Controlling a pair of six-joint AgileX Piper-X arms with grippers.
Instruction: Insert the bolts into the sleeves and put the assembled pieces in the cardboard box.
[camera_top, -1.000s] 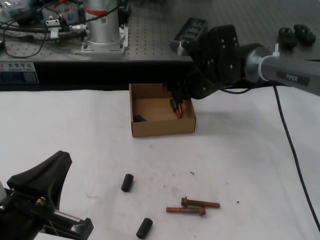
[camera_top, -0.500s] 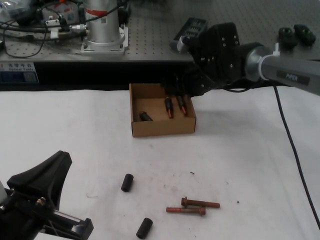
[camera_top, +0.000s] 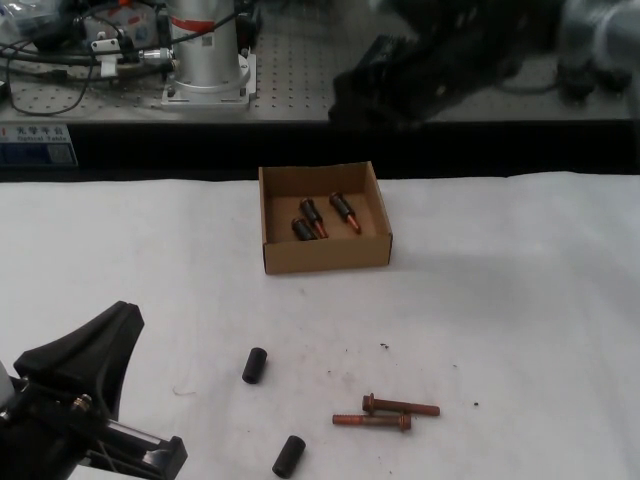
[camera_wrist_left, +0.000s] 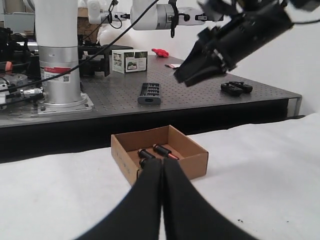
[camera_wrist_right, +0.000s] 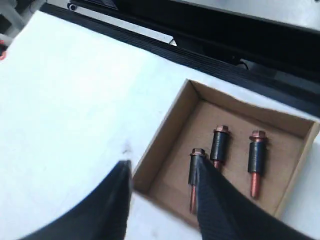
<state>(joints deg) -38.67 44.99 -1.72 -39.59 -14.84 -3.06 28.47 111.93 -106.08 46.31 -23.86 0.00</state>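
The cardboard box (camera_top: 325, 255) stands at the back of the white cloth. Three bolts with black sleeves on them lie inside it (camera_top: 343, 212) (camera_top: 312, 218) (camera_top: 300, 230). In the right wrist view my right gripper (camera_wrist_right: 162, 162) hangs open and empty above the box (camera_wrist_right: 172, 120), over its near corner. That arm (camera_top: 430, 60) is a dark blur high over the back bench. Two loose copper bolts (camera_top: 400, 406) (camera_top: 372, 421) and two loose black sleeves (camera_top: 255, 365) (camera_top: 288, 456) lie near the front. My left gripper (camera_wrist_left: 161, 167) is shut and empty, raised above the cloth, pointing at the box (camera_wrist_left: 190, 165).
Behind the cloth runs a perforated metal bench (camera_top: 300, 70) with a silver column (camera_top: 205, 50), cables and small black parts (camera_top: 595, 68). The left arm (camera_top: 75, 390) fills the front left corner. White cloth lies bare to the right of the box.
The right arm let an assembled piece go into the box, then rose and drew back over the bench. The box now holds three pieces. The left arm has not moved.
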